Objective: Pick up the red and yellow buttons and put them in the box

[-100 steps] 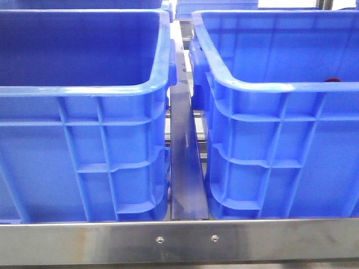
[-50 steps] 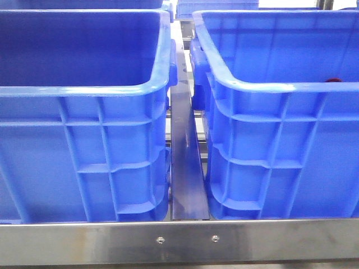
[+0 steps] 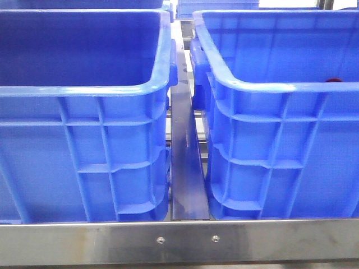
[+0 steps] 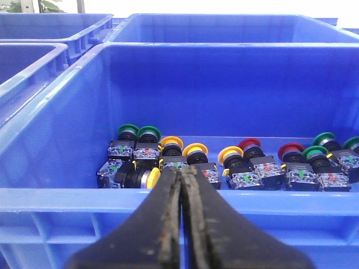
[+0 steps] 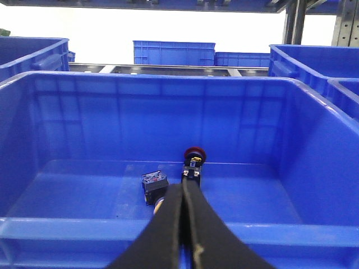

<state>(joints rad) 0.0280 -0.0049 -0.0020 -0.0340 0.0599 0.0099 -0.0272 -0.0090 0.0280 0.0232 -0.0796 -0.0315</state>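
Front camera low, close behind crates (image 3: 84,151); wrist cameras peer over rims.

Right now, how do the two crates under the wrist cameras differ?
The left crate holds a crowded row of green, yellow and red buttons; the right crate holds only two pieces, one red-capped. Both are blue, ribbed and open-topped.

Bright overhead light, blown-out white bkgd in wrist views; close gripper fingers (image 4: 180,224) blurry.

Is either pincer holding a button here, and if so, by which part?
Nothing is held. The left pincer and right pincer are both shut with nothing between the fingers, each outside a blue crate.
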